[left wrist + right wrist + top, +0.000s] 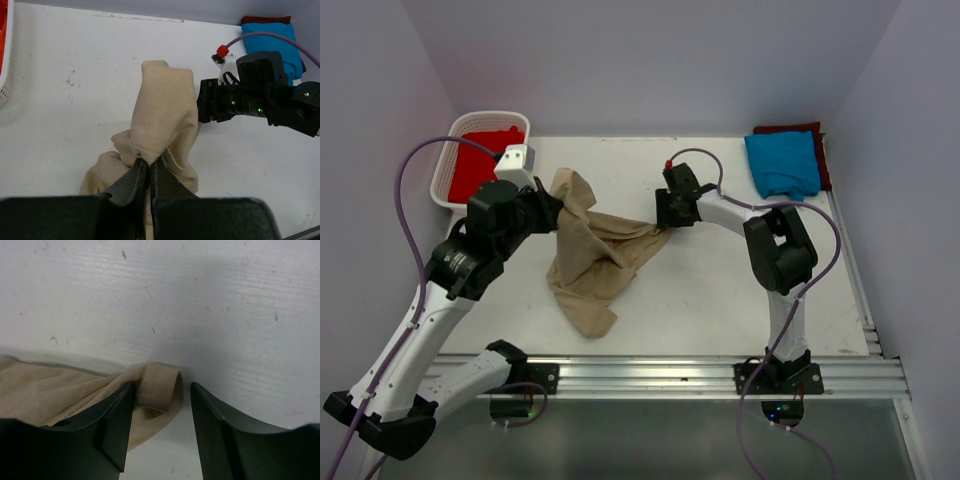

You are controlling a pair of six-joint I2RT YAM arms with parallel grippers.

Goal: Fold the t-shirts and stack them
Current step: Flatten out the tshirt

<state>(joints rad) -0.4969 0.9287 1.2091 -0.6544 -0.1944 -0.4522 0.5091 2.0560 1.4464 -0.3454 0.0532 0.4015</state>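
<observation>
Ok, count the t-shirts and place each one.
4. The tan t-shirt is mid-table; the blue t-shirt lies folded far right on the maroon t-shirt; the red t-shirt is in the white basket, far left. Others may be hidden there.

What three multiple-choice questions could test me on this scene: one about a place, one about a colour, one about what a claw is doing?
1. Where is the red t-shirt?
A) in the white basket
B) on the floor
C) hanging on the wall

2. What colour is the crumpled t-shirt mid-table?
A) green
B) black
C) tan

3. How is the left claw?
A) wide open and empty
B) shut on the crumpled t-shirt
C) out of sight

Answers:
1 A: red cloth fills the basket at the far left.
2 C: both wrist views show tan cloth.
3 B: its fingers pinch a fold with no gap.
</observation>
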